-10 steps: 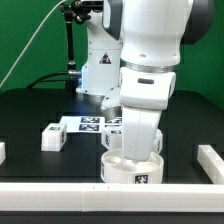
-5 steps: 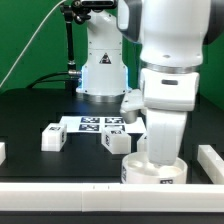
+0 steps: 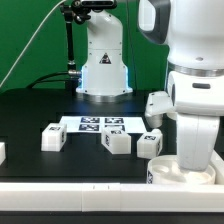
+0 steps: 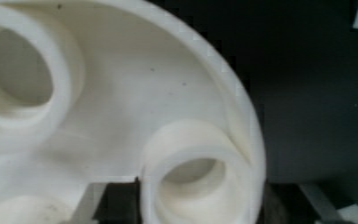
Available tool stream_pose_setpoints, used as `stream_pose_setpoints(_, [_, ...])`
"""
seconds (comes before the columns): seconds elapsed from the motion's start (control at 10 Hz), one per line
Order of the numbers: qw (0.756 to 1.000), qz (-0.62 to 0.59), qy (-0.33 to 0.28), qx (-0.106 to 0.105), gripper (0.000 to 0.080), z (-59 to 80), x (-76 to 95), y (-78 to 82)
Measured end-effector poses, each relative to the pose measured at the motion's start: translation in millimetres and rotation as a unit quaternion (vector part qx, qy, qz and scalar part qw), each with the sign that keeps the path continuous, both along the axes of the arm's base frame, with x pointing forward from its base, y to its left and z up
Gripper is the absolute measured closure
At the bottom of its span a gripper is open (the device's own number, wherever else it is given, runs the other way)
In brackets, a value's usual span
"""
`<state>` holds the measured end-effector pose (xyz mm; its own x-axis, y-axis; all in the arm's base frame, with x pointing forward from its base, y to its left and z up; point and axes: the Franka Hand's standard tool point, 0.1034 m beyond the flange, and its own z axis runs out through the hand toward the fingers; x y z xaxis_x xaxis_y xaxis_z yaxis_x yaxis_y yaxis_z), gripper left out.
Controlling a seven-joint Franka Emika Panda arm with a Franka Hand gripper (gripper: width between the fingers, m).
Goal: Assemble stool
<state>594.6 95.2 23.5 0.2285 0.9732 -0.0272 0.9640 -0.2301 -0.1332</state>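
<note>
The arm (image 3: 195,90) fills the exterior view's right. Its upper part is cut off by the frame's top and right edges, and its bulky white last link hides its own tip. The black table (image 3: 30,110) spreads beneath everything, and its front is hidden by a white rail along the bottom of that view.

The seat (image 3: 172,172) is a round white disc with a raised rim. It sits low at the exterior view's right, just behind the rail and directly under the arm's last link. Part of its inside shows there, and its near wall, bearing one black-and-white tag (image 3: 160,179); whether it touches the table cannot be told. In the wrist view the seat (image 4: 87,110) is very close and blurred, showing a smooth face with two round ringed sockets, and its far edge runs out of the frame.

The marker board (image 3: 92,123) lies flat further back, near the middle. Three blocky white legs lie apart from the seat: one (image 3: 52,137) toward the exterior view's left, one (image 3: 117,143) in the middle, and one (image 3: 150,146) just beside the seat.

The pincer (image 4: 202,205) shows only in the wrist view, where blurred grey fingers (image 4: 98,205) flank the seat's edge. It is partly open, and what it grips cannot be told.
</note>
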Motion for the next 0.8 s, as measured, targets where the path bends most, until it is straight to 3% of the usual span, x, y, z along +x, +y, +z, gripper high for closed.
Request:
stream_pose_setpoints(0.3, [1.0, 0.001, 0.0, 0.0, 0.0479, -0.2, -0.5, 0.9])
stream_pose_setpoints(0.4, [1.0, 0.0, 0.0, 0.0, 0.0403, -0.3, -0.5, 0.7])
stream_pose_setpoints(0.5, [1.0, 0.0, 0.0, 0.0, 0.0403, -0.3, -0.6, 0.5])
stream_pose_setpoints(0.6, [1.0, 0.001, 0.001, 0.0, 0.0266, -0.2, -0.7, 0.4])
stream_pose_setpoints(0.7, [1.0, 0.003, 0.007, -0.002, 0.0186, 1.8, -2.5, -0.8])
stream_pose_setpoints(0.8, [1.0, -0.002, 0.007, -0.003, 0.0186, 5.7, -2.4, -0.8])
